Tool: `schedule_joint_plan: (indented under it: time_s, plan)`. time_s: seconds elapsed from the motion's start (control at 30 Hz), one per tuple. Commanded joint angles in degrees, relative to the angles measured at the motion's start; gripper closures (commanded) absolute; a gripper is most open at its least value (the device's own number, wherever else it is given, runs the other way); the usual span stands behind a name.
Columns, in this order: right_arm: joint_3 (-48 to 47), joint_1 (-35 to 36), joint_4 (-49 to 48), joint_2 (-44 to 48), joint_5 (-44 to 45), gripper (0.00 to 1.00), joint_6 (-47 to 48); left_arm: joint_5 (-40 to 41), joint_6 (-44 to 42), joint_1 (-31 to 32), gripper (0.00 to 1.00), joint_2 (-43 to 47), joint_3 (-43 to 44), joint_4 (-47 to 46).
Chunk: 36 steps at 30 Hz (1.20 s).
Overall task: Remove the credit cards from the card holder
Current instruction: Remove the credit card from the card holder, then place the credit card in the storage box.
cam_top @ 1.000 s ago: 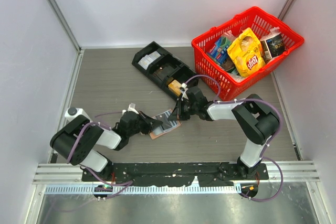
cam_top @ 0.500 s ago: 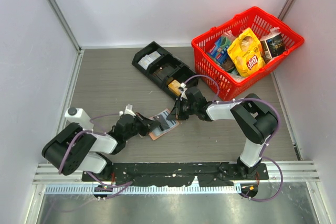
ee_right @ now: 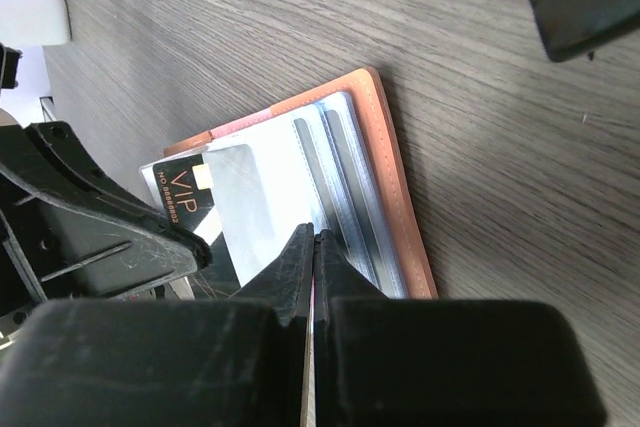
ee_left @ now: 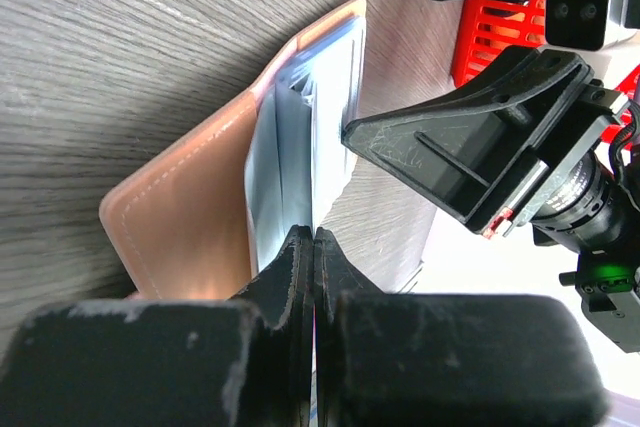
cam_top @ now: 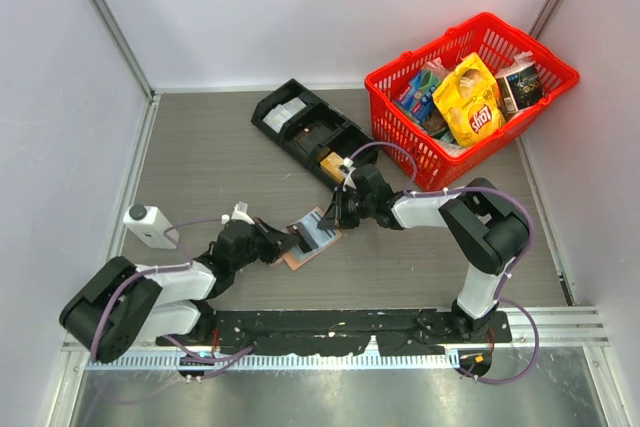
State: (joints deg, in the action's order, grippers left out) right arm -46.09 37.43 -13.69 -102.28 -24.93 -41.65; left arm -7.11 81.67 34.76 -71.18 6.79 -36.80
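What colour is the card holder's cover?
Salmon-pink; the card holder shows it best in the left wrist view.

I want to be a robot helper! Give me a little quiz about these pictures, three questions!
1. True or false: the card holder lies inside the red basket.
2. Which word is printed on the card seen in the right wrist view? A) VIP B) BANK C) GIFT
3. Fill in: the left gripper and the right gripper both have their jaws ___.
Key: 1 false; 2 A; 3 shut.
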Motion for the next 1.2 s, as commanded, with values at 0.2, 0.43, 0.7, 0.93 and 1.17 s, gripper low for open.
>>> schedule_joint_plan:
  time_s: [0.2,0.43,0.7,0.93,1.17]
  plan:
    - [-0.4,-0.3,12.9,0.4,7.4,0.99,4.7,6.5,-6.2,0.0,1.0,22.4,1.7,26.7]
    - [-4.9,-0.3,19.4,5.9,10.2,0.93,7.1,11.7,-10.4,-0.2,1.0,38.8,3.1,39.5]
    - [-9.8,-0.3,27.2,21.7,20.2,0.62,11.8,15.0,-15.5,-0.2,1.0,54.1,0.1,31.8]
    - [-11.0,-0.3,30.7,41.8,38.1,0.34,18.1,18.7,-17.2,-0.3,1.0,49.0,2.3,22.1]
    - [-9.1,-0.4,32.8,58.4,57.4,0.08,21.9,16.2,-17.2,-0.8,1.0,22.7,13.7,6.5]
